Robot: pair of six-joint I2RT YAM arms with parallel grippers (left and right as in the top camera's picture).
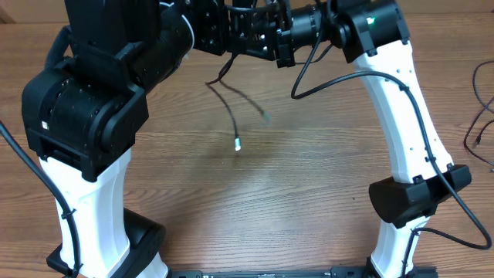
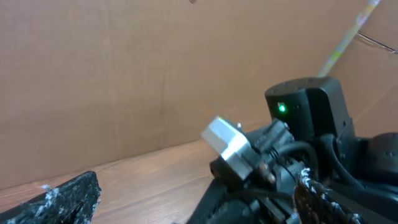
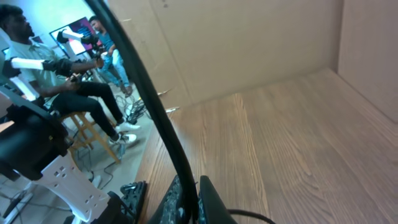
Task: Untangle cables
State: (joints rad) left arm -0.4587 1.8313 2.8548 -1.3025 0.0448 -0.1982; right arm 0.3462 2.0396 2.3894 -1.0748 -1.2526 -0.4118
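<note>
Kim: Wood table, brown board wall behind it. We see both arms meeting near the far edge. Where are the cables?

Raj: We have the cables hanging from that meeting point — two thin black strands drooping toward the table, between the arm bases. One ends in a small white plug. We cannot tell if the plug touches the wood.

Kim: Right gripper?

Raj: Right gripper has its fingers pressed together. On its wrist view a black strand runs out from between them, up and left. We read that as a pinch on the cables.

Kim: Left?

Raj: Left gripper is spread wide — one finger in each lower corner of its wrist view, nothing pinched that we can see. The right arm's wrist sits just beyond, green light on.

Kim: Background?

Raj: Two people past the table's end, one on a stool.
</note>
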